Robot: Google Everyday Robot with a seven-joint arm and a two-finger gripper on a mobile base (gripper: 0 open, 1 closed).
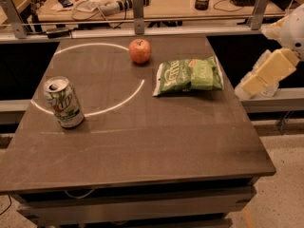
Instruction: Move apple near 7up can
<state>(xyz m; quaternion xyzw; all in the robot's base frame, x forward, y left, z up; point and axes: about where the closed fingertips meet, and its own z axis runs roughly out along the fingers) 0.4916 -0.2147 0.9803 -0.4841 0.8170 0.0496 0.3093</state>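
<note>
1. Gripper (267,73) sits at the right edge of the frame, off the side of the table (142,151) and level with its upper half; only cream and white blocks of it show, so I cannot tell whether it is open or closed; nothing shows in its hold and it touches none of the objects.
2. Apple (140,51), red-orange with its stem dimple up, rests on the tabletop in the upper middle of the frame, on the upper right part of a thin white ring (124,100) marked on the dark surface.
3. 7up can (63,102) stands upright in the left middle of the frame, on the lower left part of that ring; it is well apart from the apple, lower and to the left.
4. Green chip bag (189,75) lies flat just right of and below the apple, not touching it.
5. Cluttered desk (180,1) runs across the top of the frame behind the table.
</note>
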